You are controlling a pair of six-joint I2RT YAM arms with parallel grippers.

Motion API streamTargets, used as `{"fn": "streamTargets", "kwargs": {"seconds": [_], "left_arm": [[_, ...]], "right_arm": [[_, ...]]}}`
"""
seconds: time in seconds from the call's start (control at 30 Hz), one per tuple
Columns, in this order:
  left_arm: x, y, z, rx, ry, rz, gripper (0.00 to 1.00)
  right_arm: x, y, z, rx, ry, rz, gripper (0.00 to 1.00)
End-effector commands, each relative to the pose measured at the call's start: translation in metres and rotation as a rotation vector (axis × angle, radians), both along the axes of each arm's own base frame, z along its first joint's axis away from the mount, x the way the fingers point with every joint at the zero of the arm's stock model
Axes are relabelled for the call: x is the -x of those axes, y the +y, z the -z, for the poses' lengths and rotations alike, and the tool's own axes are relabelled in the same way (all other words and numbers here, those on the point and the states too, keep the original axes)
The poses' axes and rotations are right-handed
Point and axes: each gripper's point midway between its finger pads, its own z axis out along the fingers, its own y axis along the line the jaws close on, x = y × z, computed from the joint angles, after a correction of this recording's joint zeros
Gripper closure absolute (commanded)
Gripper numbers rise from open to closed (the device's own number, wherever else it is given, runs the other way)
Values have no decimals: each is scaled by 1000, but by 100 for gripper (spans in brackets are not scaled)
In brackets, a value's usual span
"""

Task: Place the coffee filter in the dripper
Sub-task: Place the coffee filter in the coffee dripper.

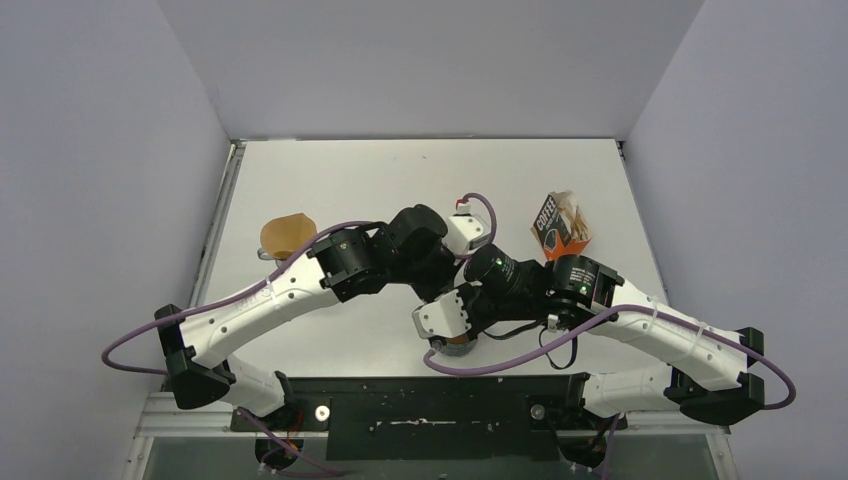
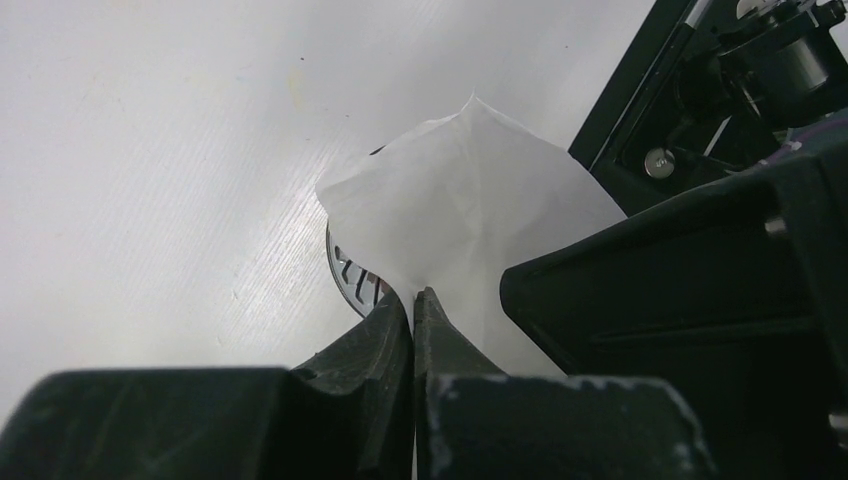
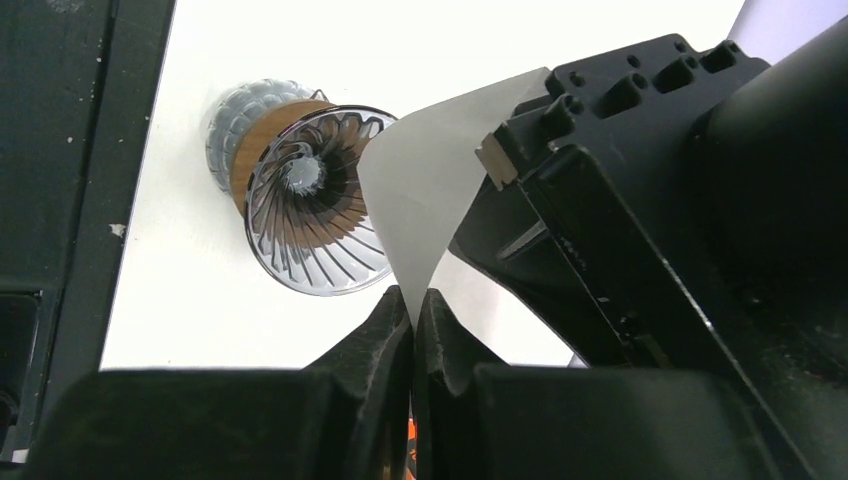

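Observation:
The white coffee filter is pinched by both grippers at once. My left gripper is shut on one edge of the paper. My right gripper is shut on another corner of the filter. The dripper, a smoky ribbed cone with a brown collar, stands on the table just left of the held paper in the right wrist view. Its rim peeks out under the filter in the left wrist view. In the top view only a bit of the dripper shows under the two wrists, and the filter is hidden.
A tan-brown paper cone sits at the table's left. An orange and black coffee bag lies at the right. The two arms cross closely over the table's near middle. The black front rail runs close in front of the dripper.

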Motion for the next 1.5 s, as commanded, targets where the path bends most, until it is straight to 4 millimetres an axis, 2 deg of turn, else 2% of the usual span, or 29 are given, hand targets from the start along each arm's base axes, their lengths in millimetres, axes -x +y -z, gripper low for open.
{"fn": "streamTargets", "kwargs": {"seconds": [0.0,0.4,0.73,1.1,1.3,1.47], "left_arm": [[-9,-9,-24,67,-47,-1,100],[-20,-15,-16,95,-21,-40,100],[-10,-22,-3,120,20,7,100],[-8,-23,15,131,28,-18,100],[-12,-21,29,121,-5,-52,100],[-18,-18,31,145,-50,-94,100]], "right_arm": [[8,-5,0,3,16,-22,100],[30,-17,15,36,123,-52,100],[24,-18,18,33,108,-8,100],[14,-17,17,-15,67,35,79],[9,-17,3,-85,42,62,70],[9,-17,-12,-162,43,93,67]]}}
